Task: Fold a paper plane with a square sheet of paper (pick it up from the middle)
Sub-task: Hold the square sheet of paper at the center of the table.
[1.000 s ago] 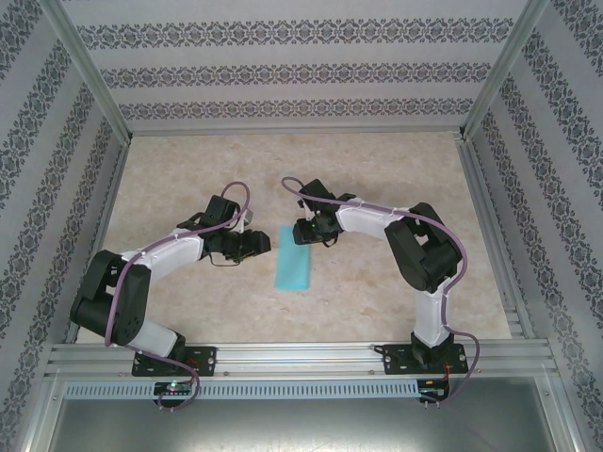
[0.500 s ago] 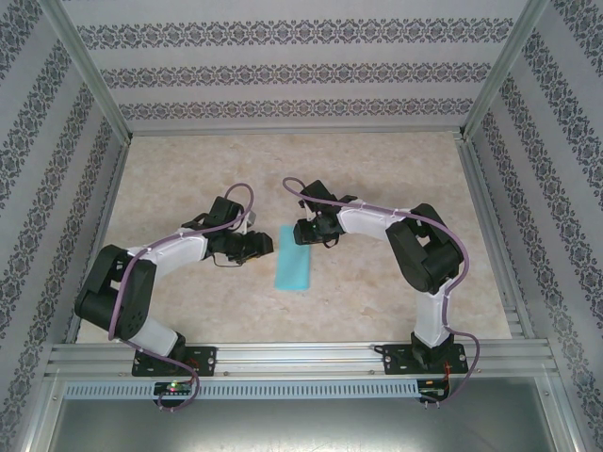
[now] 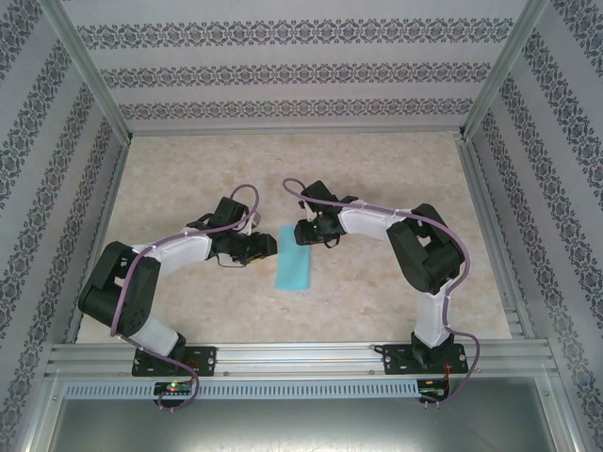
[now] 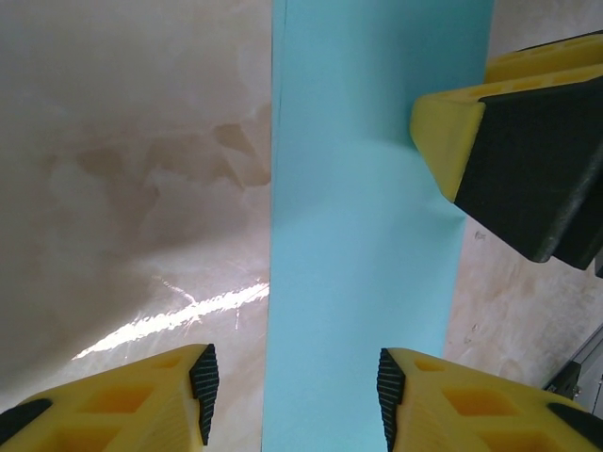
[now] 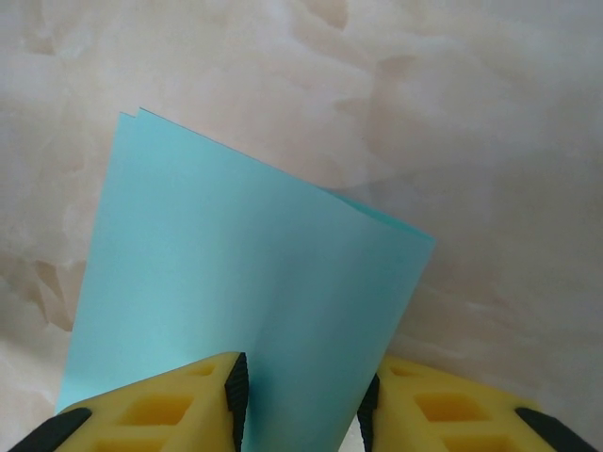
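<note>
Judging by the layers, the half-fold looks done and the crease is being set; next, 1 corner needs pinching and turning inward. The square sheet of paper (image 3: 294, 258) lies flat on the surface (image 3: 377, 179), a narrow turquoise strip. Left end effector (image 4: 292, 381) and right end effector (image 5: 301, 381) stand part-open, gripping nothing

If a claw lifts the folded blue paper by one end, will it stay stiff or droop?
Probably droops: the paper looks thin, only two layers at its corner. Likely light, so a push may slide it over the smooth table.
</note>
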